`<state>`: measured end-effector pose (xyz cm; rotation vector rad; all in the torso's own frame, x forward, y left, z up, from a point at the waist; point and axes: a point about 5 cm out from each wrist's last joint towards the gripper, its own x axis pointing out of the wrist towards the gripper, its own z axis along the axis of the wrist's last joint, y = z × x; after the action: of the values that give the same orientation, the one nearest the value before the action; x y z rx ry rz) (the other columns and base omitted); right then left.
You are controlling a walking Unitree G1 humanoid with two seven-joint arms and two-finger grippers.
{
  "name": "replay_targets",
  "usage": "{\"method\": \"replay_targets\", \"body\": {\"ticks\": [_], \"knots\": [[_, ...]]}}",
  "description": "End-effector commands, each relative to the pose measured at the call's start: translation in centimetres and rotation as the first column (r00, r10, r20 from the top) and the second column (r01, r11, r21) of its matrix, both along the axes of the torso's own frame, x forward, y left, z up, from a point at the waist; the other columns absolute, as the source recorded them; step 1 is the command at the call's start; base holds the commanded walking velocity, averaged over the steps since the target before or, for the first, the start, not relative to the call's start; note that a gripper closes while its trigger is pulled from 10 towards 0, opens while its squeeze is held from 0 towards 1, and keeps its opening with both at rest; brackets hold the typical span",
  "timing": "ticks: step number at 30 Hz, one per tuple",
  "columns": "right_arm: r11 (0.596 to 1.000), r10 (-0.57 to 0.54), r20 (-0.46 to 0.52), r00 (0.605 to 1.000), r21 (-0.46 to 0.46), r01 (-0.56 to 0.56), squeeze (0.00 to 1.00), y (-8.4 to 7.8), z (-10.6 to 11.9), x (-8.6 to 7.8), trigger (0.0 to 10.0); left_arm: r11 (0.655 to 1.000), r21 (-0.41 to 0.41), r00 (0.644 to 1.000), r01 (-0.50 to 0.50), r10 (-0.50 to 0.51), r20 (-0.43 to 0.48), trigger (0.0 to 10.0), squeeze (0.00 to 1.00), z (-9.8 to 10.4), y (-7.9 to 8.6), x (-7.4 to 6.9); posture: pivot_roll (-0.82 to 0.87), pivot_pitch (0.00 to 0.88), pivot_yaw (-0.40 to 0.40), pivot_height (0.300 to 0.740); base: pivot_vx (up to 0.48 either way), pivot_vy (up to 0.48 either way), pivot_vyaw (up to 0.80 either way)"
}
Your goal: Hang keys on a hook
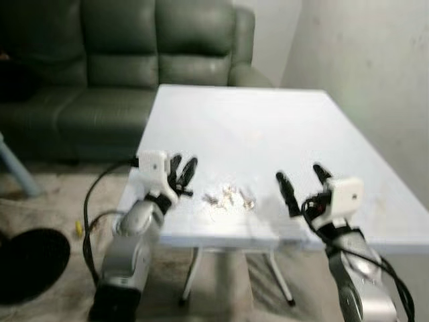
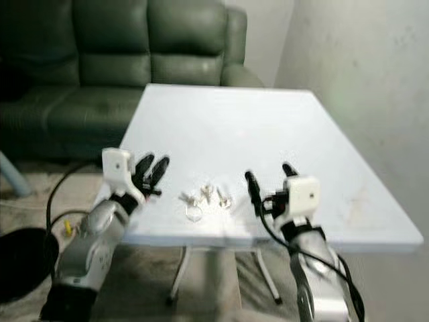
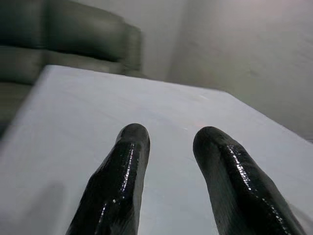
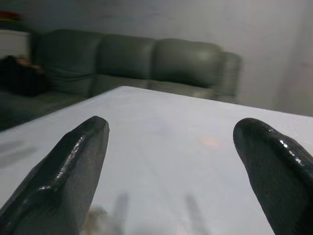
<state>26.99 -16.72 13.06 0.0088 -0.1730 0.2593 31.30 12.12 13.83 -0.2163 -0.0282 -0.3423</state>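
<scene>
A small bunch of silver keys lies on the white table near its front edge, between my two arms. My left gripper hovers just left of the keys, its fingers a little apart with nothing between them. To the right of the keys, my right gripper stands open wide over the table edge, empty. In the right wrist view a blurred bit of the keys shows low between the fingers. I can see no hook.
A dark green sofa stands behind the table at the left. A pale wall runs along the right side. A black round object lies on the floor at the left, near a black cable.
</scene>
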Motion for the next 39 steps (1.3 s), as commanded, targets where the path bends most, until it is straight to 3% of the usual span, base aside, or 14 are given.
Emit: {"method": "replay_targets", "body": {"ticks": [1, 13, 16, 21, 39], "knots": [[1.0, 0.029, 0.016, 0.999, 0.0, -0.029, 0.0, 0.5, 0.5, 0.1, 10.0, 0.998, 0.027, 0.998, -0.058, 0.057, 0.014, 10.0, 0.0, 0.2, 0.9, 0.0, 0.11, 0.0, -0.035, 0.74, 0.0, 0.0, 0.0], [1.0, 0.03, -0.014, 0.999, -0.005, -0.03, 0.0, 0.3, 0.0, 0.0, 10.0, 0.998, 0.045, 0.999, -0.037, 0.037, 0.009, 10.0, 0.0, -0.3, -0.2, -0.4, 0.11, 0.0, -0.035, 0.74, 0.0, 0.0, 0.0], [0.999, 0.026, -0.029, 0.999, -0.02, -0.027, 0.0, -0.1, -0.3, 0.0, 10.0, 0.997, 0.081, 1.0, 0.002, -0.003, 0.024, 10.0, 0.0, -0.7, -1.0, -1.0, 0.11, 0.0, -0.033, 0.74, 0.0, 0.0, 0.0], [0.997, 0.025, -0.085, 0.996, -0.073, -0.032, 0.0, -1.1, -0.8, 0.1, 10.0, 0.996, 0.063, 0.998, 0.065, -0.065, -0.003, 10.0, 0.0, -1.2, -2.1, -1.8, 0.11, 0.0, -0.04, 0.74, 0.0, 0.0, 0.0], [0.993, 0.019, -0.133, 0.991, -0.116, -0.035, 0.0, -1.3, -0.9, 0.9, 10.0, 0.998, 0.048, 0.999, 0.051, -0.051, -0.006, 10.0, 0.0, -1.3, -2.0, -1.9, 0.11, 0.0, -0.06, 0.74, 0.0, 0.0, 0.0]]}}
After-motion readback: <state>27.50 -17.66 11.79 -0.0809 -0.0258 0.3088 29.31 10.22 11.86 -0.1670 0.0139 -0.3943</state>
